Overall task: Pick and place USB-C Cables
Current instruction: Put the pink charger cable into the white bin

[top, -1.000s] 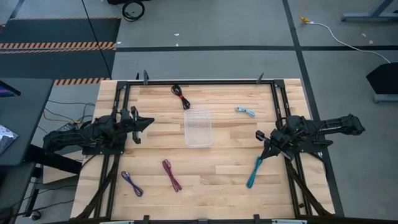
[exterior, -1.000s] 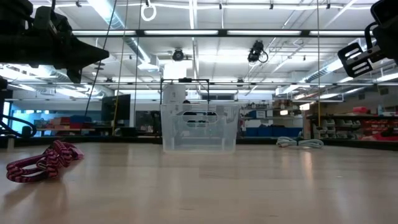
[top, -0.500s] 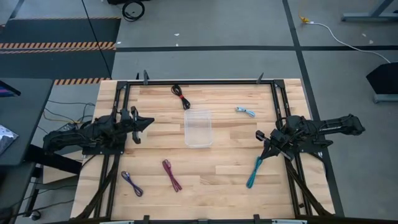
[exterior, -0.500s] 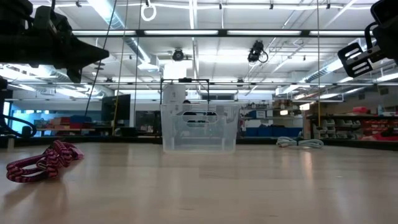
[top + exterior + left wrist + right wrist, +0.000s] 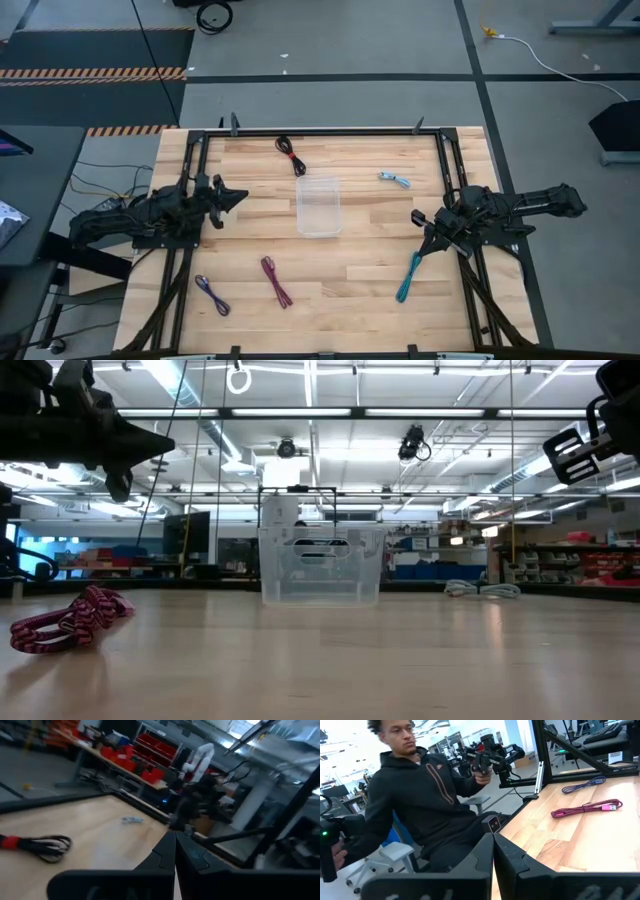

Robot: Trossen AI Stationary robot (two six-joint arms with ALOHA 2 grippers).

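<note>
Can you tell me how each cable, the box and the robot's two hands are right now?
clear box: upright, looks empty, mid-table.
black-and-red cable: bundled, on the table.
light blue cable: on the table.
teal cable: bundled, below the right gripper.
maroon cable: lying loose.
purple-blue cable: lying loose.
left gripper: shut, empty, raised.
right gripper: shut, empty, raised.

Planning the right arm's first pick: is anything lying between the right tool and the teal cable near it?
Nothing visible does. In the high view the right tool hangs just beside the teal cable, with only bare table between them.
</note>
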